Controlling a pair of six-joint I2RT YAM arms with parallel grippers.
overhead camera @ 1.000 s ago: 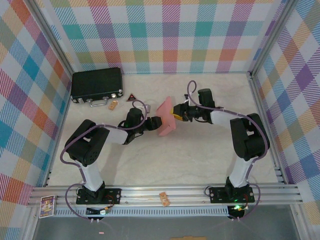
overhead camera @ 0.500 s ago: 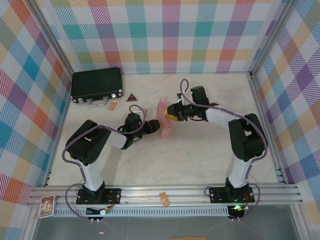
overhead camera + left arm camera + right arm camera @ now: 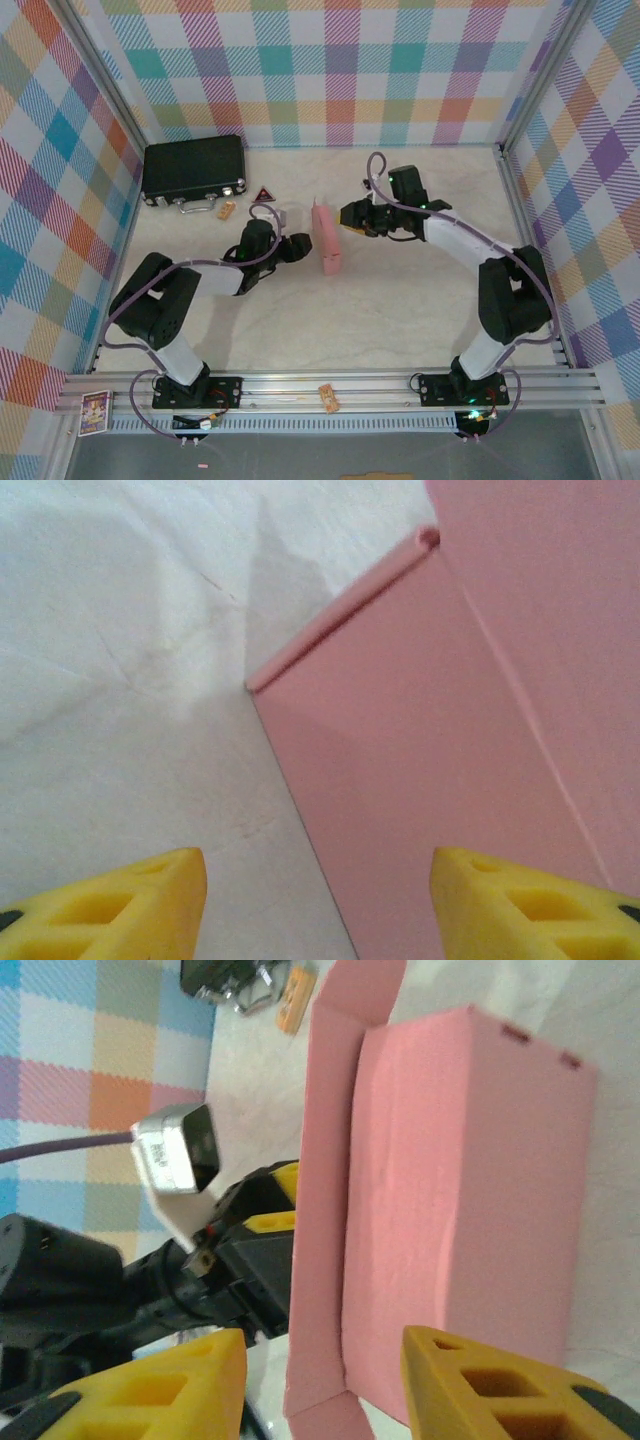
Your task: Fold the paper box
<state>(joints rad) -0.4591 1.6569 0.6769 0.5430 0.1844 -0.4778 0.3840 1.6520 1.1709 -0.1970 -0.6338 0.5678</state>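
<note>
Both grippers have backed off the paper box (image 3: 326, 240), which now stands on the table (image 3: 400, 300) near its centre. The left gripper (image 3: 302, 246) sits at the box's 9 o'clock, jaws wide; the right gripper (image 3: 344, 215) at 2 o'clock, jaws likewise parted, holding nothing

There is one pink paper box (image 3: 326, 240), one black case (image 3: 193, 170), one triangle sign (image 3: 264, 194) and one printed card (image 3: 94, 411). There are two tan tags: one tag (image 3: 226, 210) and a second tag (image 3: 329, 397). There are two grippers: the left gripper (image 3: 302, 245) and the right gripper (image 3: 346, 215).
</note>
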